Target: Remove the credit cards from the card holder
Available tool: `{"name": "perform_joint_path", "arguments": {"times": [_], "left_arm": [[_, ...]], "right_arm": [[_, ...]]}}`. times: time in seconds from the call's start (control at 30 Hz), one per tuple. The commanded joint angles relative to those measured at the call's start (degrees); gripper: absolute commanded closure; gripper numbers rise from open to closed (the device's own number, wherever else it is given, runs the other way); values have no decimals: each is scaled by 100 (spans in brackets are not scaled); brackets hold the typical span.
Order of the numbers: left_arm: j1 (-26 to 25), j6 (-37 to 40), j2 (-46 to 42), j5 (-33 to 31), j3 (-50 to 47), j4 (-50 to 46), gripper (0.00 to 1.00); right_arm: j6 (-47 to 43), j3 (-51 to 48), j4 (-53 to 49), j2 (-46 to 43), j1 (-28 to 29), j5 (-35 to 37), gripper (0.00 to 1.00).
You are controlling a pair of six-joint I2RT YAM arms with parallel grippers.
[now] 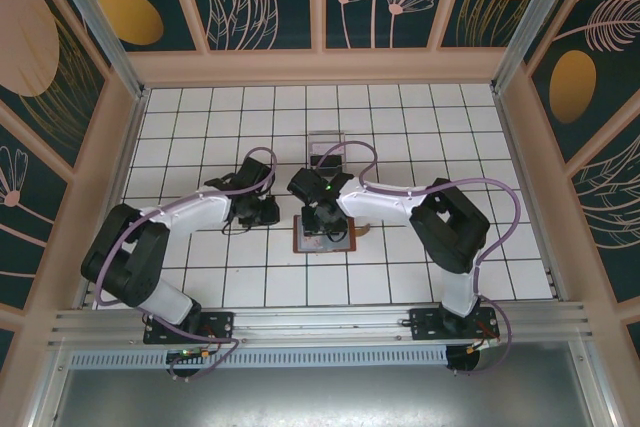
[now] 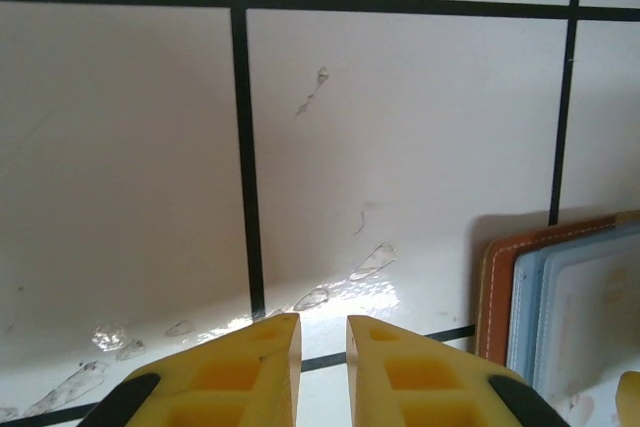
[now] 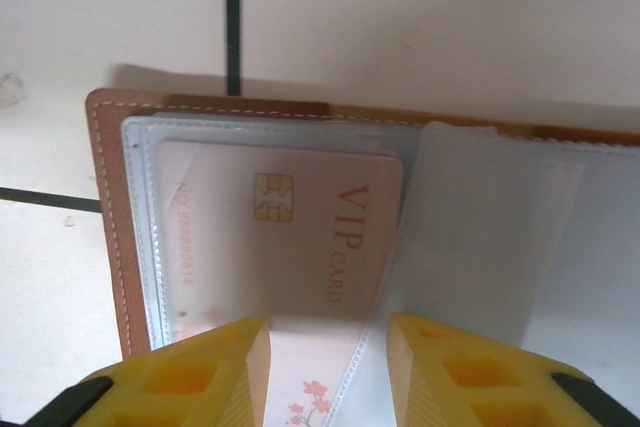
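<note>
Right tool (image 3: 328,332) low over unfolded holder (image 3: 105,197), jaws apart; card (image 3: 290,237) reads "VIP CARD"; left tool (image 2: 323,332) beside holder, slightly open

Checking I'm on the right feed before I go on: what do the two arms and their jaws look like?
Both the left arm and right arm have white links with bulky black joints. A lilac cable loops along each. The jaws are yellow moulded plastic with recessed pockets, on black mounts. A small green light glows near the right wrist.

card holder (image 2: 492,292) cut off, card (image 3: 300,237) bottom cropped
</note>
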Motion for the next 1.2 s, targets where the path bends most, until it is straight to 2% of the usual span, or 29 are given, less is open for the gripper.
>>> {"name": "perform_joint_path", "arguments": {"times": [0.0,0.67,1.0,1.17], "left_arm": [[27,172,115,112,209,-65,79],[20,166,163,252,505,-188,78],[-46,84,163,255,507,-201,79],[-89,52,169,254,516,-196,78]], "right_arm": [[170,229,-653,52,92,564,62],[306,67,-1138,-364,95,1165,57],[186,-580,-717,-721,-266,1001,57],[133,-885,-591,-850,-391,935,54]]}}
